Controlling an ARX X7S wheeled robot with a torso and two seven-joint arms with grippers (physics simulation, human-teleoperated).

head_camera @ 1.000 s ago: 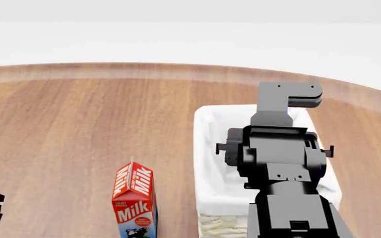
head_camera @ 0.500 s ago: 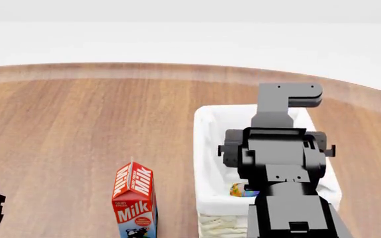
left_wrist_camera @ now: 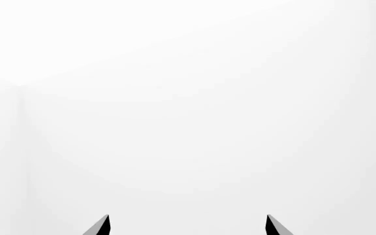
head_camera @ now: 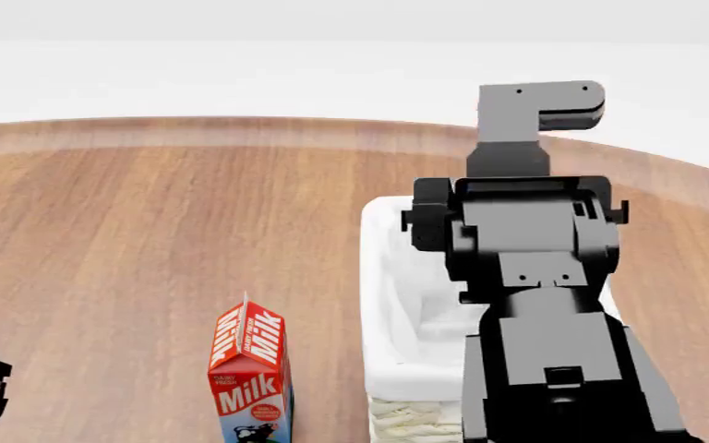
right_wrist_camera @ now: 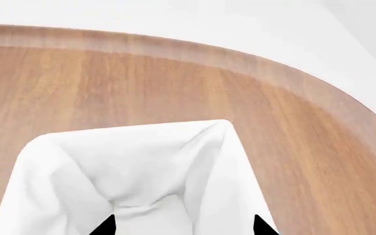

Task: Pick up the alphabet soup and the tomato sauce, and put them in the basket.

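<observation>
We see our right gripper (right_wrist_camera: 182,226) above the basket (head_camera: 386,277), fingers spread, holding nothing; the left gripper (left_wrist_camera: 186,226) likewise open, empty.

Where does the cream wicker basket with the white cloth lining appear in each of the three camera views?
Head view: the cream wicker basket with white cloth lining sits at lower centre-right, partly hidden behind the right arm.
Right wrist view: the basket's lining fills the lower middle, beyond the open right claw.
Left wrist view: not in it; only blank white.
Shared landmark: the curved far edge of the wooden table.
</observation>
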